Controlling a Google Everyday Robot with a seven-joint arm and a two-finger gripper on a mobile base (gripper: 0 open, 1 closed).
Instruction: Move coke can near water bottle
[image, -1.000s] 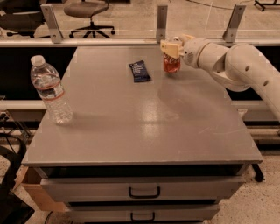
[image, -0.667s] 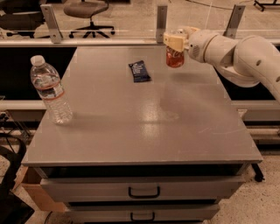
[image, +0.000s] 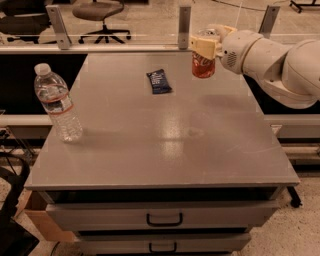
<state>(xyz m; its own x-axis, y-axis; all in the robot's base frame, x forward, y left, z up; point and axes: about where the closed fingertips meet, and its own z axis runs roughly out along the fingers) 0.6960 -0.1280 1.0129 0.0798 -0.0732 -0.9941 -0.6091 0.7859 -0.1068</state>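
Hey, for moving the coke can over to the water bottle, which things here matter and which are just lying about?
Part of the job: coke can, held above the table at its far right; gripper, jaws shut on it; water bottle, upright near the left edge.
Just lying about: dark blue snack packet, flat on the table; office chair behind.

No lettering can be read anywhere: not on the coke can (image: 203, 66) held by the gripper (image: 203, 48) above the bench (image: 165, 150) at its far right, nor the water bottle (image: 57, 102) label band, nor the dark blue packet (image: 159, 81).
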